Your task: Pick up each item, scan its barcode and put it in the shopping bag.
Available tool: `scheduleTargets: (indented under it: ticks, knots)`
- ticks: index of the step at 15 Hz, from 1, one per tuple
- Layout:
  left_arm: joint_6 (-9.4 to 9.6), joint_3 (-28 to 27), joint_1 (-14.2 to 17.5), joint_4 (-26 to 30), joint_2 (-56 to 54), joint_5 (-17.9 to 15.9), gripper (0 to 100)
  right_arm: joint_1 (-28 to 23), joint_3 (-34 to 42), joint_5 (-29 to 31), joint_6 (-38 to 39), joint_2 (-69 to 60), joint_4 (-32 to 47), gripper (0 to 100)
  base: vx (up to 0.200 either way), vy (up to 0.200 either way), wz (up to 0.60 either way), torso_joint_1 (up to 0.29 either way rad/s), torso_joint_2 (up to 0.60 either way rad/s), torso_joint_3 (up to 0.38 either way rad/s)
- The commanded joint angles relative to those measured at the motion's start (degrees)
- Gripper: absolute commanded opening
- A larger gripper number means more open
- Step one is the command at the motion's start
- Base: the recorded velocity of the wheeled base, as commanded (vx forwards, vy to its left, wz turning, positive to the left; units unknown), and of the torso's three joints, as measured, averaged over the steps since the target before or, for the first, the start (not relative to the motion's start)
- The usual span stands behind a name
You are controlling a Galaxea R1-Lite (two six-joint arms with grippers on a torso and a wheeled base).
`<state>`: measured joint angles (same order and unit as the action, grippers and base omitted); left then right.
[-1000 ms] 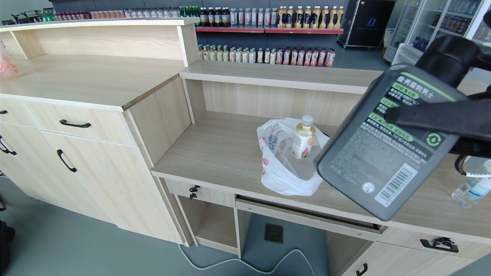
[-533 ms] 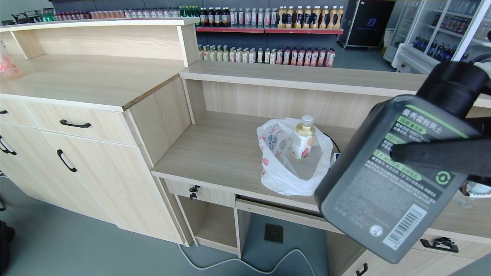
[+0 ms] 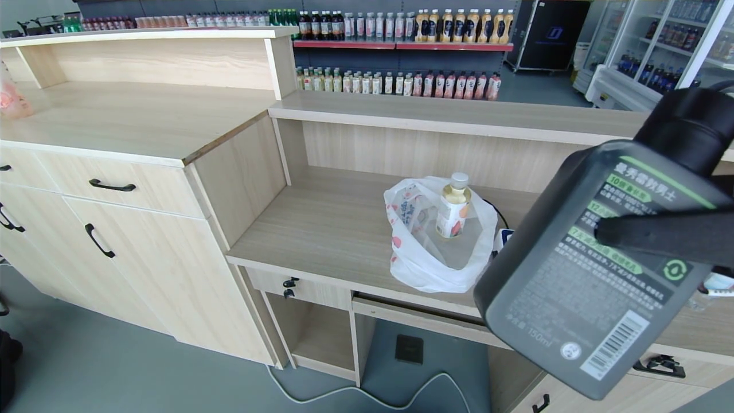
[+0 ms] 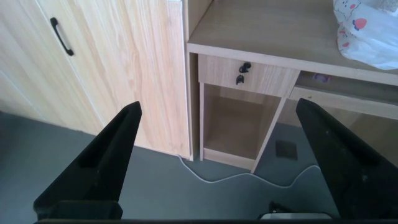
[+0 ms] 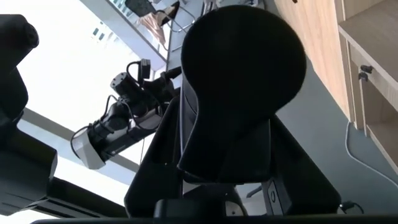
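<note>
**Dark bottle clamped in the right gripper, shopping bag open on the desk**

A flat, matte dark grey bottle (image 3: 590, 275) with rounded shoulders and a round black cap (image 5: 242, 68) is gripped by the right gripper (image 3: 608, 234). One black finger (image 3: 659, 236) is laid across its printed face, and the other is hidden behind it. The bottle is tilted, cap uppermost, and a white barcode patch (image 3: 615, 344) is seen at the corner farthest from the cap. To the left of this gripper and farther off, a thin, crumpled white plastic shopping bag (image 3: 427, 252) with red print is slumped open on the pale wood-grain desk (image 3: 332, 223). A small drink bottle (image 3: 453, 207) with a pale cap is stood upright inside the bag. The left gripper (image 4: 217, 106) is spread wide and empty above the grey floor (image 4: 155, 186) before the desk, with the bag well beyond it.
</note>
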<state>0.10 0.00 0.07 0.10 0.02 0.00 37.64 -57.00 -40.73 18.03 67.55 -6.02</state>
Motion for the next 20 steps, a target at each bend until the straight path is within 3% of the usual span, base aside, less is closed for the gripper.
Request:
scheduleTargets:
  ticks: [1,2,4,5,6,8,10,12,13,17,19,20]
  knots:
    - [-0.01,0.0,0.0,0.0,0.0,0.0,100,-0.5,0.0,0.0,-0.6,-0.2,-0.1,0,0.0,0.0,0.0,0.0,0.0,0.0]
    - [-0.01,0.0,0.0,0.0,0.0,0.0,100,-2.2,-0.2,0.3,-1.9,0.0,-0.4,0,0.0,0.0,0.0,0.0,0.0,0.0]
    - [-0.01,0.0,0.0,0.0,0.0,0.0,100,-12.3,-0.7,2.2,-12.6,3.1,-0.7,0,0.0,0.0,0.0,0.0,0.0,0.0]
    - [-0.01,0.0,0.0,0.0,0.0,0.0,100,-25.9,-0.7,4.7,-27.7,6.8,-1.4,0,0.0,0.0,0.0,0.0,0.0,0.0]
    - [-0.01,0.0,0.0,0.0,0.0,0.0,100,-35.4,0.2,4.9,-36.8,8.6,-2.4,0,0.0,0.0,0.0,0.0,0.0,0.0]
    - [-0.01,0.0,0.0,0.0,0.0,0.0,100,-49.8,6.7,3.7,-49.4,10.4,-9.1,0,0.0,0.0,0.0,0.0,0.0,0.0]
    - [-0.01,0.0,0.0,0.0,0.0,0.0,100,-58.6,12.7,3.6,-59.3,13.9,-19.7,0,0.0,0.0,0.0,0.0,0.0,0.0]
    - [-0.01,0.0,0.0,0.0,0.0,0.1,100,-63.9,14.8,3.5,-69.4,17.4,-27.0,0,0.0,0.0,0.0,0.0,0.0,0.0]
    - [-0.01,0.0,0.0,0.0,0.0,0.0,100,-64.3,14.6,3.1,-71.6,18.2,-27.6,0,0.0,0.0,0.0,0.0,0.0,0.0]
    - [-0.01,0.0,0.0,0.0,0.0,0.0,100,-69.2,10.9,-6.9,-81.3,21.1,-28.6,0,0.0,0.0,0.0,0.0,0.0,0.0]
    - [-0.01,0.0,0.0,0.0,0.0,0.0,100,-69.2,9.8,-6.6,-86.2,22.0,-28.3,0,0.0,0.0,0.0,0.0,0.0,0.0]
    - [-0.01,0.0,0.0,0.0,0.0,0.0,100,-68.1,9.7,-3.4,-88.0,23.2,-29.0,0,0.0,0.0,0.6,-0.007,0.0,-0.002]
